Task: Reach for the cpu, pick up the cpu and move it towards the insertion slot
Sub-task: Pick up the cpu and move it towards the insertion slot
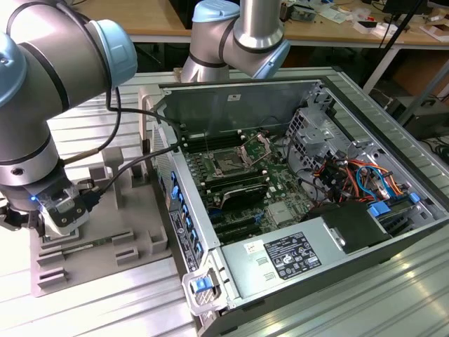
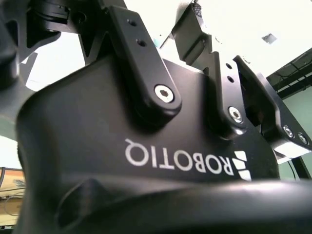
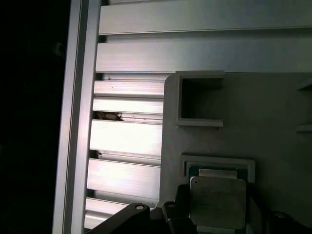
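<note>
First wrist view — cpu (image 3: 217, 202) near tray (image 3: 273, 122) edge

Bright, even room light fills the exterior view. The ribbed metal table (image 1: 393, 295) throws white glare along its slats, while the inside of the computer case (image 1: 238, 105) lies in softer shade. A small blue lamp (image 1: 33, 199) glows on the arm's wrist. In the second wrist view the black hand (image 2: 195, 53) is backlit, nearly a silhouette against a blown-out white ceiling (image 2: 243, 24). In the first wrist view one side sinks into pure black, the table slats glare white, and the cpu (image 3: 217, 202) catches a dull sheen.
</note>
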Tool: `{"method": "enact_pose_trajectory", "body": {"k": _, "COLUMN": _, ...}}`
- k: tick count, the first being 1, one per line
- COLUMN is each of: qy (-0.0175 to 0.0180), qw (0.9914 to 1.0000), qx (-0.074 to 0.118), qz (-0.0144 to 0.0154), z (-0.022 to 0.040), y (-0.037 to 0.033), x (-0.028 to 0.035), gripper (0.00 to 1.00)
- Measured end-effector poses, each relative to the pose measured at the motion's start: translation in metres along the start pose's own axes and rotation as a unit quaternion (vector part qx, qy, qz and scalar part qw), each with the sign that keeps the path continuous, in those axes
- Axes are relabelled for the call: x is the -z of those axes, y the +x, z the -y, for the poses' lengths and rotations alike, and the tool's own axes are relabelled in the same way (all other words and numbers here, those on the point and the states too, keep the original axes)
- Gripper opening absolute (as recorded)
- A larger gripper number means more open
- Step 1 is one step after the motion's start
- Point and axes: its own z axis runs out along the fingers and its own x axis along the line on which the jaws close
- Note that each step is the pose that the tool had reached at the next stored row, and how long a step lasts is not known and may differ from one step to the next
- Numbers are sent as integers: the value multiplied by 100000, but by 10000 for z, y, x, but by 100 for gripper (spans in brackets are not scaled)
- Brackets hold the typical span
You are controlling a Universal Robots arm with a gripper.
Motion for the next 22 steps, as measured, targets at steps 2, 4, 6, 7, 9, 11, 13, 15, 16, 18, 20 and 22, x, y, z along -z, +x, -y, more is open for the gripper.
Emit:
{"method": "enact_pose_trajectory", "body": {"k": 2, "qy": 4, "qw": 100000, "qx": 0, "qz": -2, "z": 0, "y": 0, "x": 3, "gripper": 56}}
{"method": "enact_pose_trajectory", "body": {"k": 4, "qy": 2, "qw": 100000, "qx": -2, "qz": -1, "z": 0, "y": 0, "x": 7, "gripper": 56}}
{"method": "enact_pose_trajectory", "body": {"k": 6, "qy": 1, "qw": 100000, "qx": -1, "qz": -1, "z": -1, "y": 0, "x": 12, "gripper": 56}}
{"method": "enact_pose_trajectory", "body": {"k": 7, "qy": 3, "qw": 100000, "qx": 0, "qz": -3, "z": -1, "y": 0, "x": 14, "gripper": 56}}
{"method": "enact_pose_trajectory", "body": {"k": 9, "qy": 2, "qw": 100000, "qx": 0, "qz": -2, "z": -1, "y": 0, "x": 19, "gripper": 56}}
{"method": "enact_pose_trajectory", "body": {"k": 11, "qy": 3, "qw": 100000, "qx": -1, "qz": -1, "z": -1, "y": 0, "x": 24, "gripper": 56}}
{"method": "enact_pose_trajectory", "body": {"k": 13, "qy": 1, "qw": 100000, "qx": -2, "qz": -2, "z": -1, "y": 0, "x": 29, "gripper": 56}}
{"method": "enact_pose_trajectory", "body": {"k": 15, "qy": 1, "qw": 100000, "qx": -1, "qz": -2, "z": -1, "y": 0, "x": 33, "gripper": 56}}
{"method": "enact_pose_trajectory", "body": {"k": 16, "qy": 0, "qw": 100000, "qx": 2, "qz": 2, "z": -2, "y": 0, "x": 35, "gripper": 56}}
{"method": "enact_pose_trajectory", "body": {"k": 18, "qy": 1, "qw": 100000, "qx": -2, "qz": 0, "z": -2, "y": 0, "x": 41, "gripper": 56}}
{"method": "enact_pose_trajectory", "body": {"k": 20, "qy": 1, "qw": 100000, "qx": -2, "qz": -1, "z": -2, "y": 0, "x": 50, "gripper": 56}}
{"method": "enact_pose_trajectory", "body": {"k": 22, "qy": -2, "qw": 100000, "qx": -3, "qz": 3, "z": -2, "y": 0, "x": 50, "gripper": 56}}
